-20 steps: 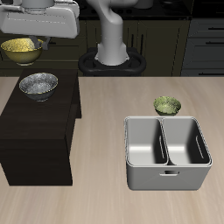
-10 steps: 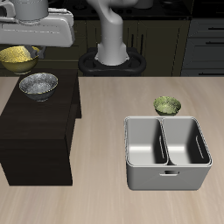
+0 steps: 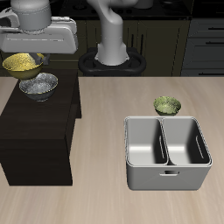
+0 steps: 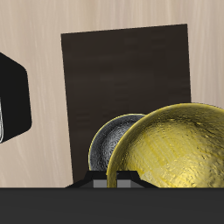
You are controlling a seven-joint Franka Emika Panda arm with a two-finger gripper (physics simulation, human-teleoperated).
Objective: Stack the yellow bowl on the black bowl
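The yellow bowl (image 3: pixel 24 63) is golden and mottled, held in the air by my gripper (image 3: pixel 26 54), which is shut on its rim. It hangs just above and slightly behind the black bowl (image 3: pixel 39 85), a silvery-grey speckled bowl with a thin gold rim that sits on the dark cabinet top (image 3: pixel 35 118). In the wrist view the yellow bowl (image 4: pixel 179 149) fills the near field and covers part of the black bowl (image 4: pixel 114 144). The fingertips are visible at the yellow bowl's rim.
An olive-green bowl (image 3: pixel 168 106) sits on the table behind a grey two-compartment caddy (image 3: pixel 166 150). The robot base (image 3: pixel 112 52) stands at the table's back. The dark cabinet rises above the table surface.
My gripper has lowered the yellow bowl and brought it closer to the black bowl; it now hangs just above that bowl's rim.
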